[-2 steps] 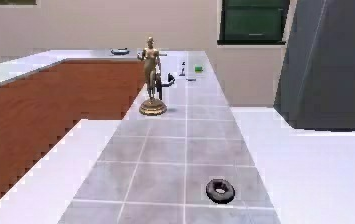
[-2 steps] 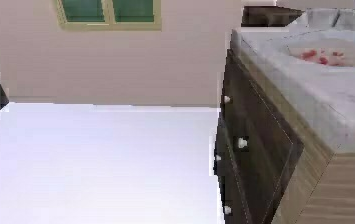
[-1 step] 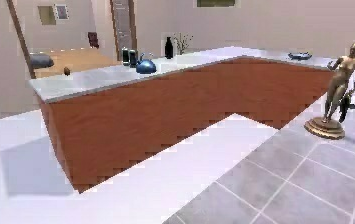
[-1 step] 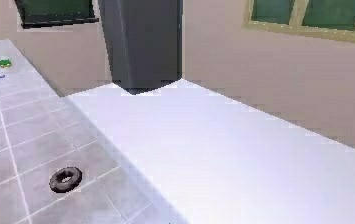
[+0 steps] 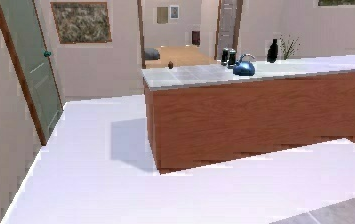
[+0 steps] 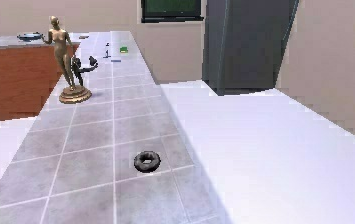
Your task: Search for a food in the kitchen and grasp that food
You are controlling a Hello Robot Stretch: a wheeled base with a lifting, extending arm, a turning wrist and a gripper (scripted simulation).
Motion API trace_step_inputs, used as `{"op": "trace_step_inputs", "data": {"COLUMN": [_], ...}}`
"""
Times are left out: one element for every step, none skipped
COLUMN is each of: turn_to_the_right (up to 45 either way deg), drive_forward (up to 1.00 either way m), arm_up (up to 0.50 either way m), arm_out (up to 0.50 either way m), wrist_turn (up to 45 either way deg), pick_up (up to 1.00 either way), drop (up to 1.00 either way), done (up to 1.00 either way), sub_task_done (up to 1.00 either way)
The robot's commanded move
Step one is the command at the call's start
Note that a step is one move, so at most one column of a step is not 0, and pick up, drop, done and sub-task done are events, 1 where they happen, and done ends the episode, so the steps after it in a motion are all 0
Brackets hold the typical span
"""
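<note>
A small dark ring-shaped thing (image 6: 145, 160), like a doughnut, lies on the grey tiled countertop (image 6: 95, 130) in the arm side view's lower middle. A small green thing (image 6: 123, 48) lies far back on the same counter. In the forward view, a small dark blob (image 5: 170, 66) sits at the left end of a wood-fronted counter (image 5: 255, 115).
A bronze statue (image 6: 70, 60) stands on the tiled counter, with a dark figure (image 6: 85, 70) beside it. A dark fridge (image 6: 247, 45) stands at the back. A blue kettle (image 5: 244, 67), dark shakers (image 5: 227, 57) and a dark vase (image 5: 273, 50) top the wood-fronted counter. White floor (image 5: 95, 160) leads to a green door (image 5: 35, 60).
</note>
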Motion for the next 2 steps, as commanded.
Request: {"op": "trace_step_inputs", "data": {"turn_to_the_right": [0.0,0.0], "drive_forward": [0.0,0.0], "arm_up": [0.5,0.38], "arm_out": [0.0,0.0], "wrist_turn": [0.0,0.0], "pick_up": [0.0,0.0], "drop": [0.0,0.0], "done": [0.0,0.0], "sub_task_done": [0.0,0.0]}}
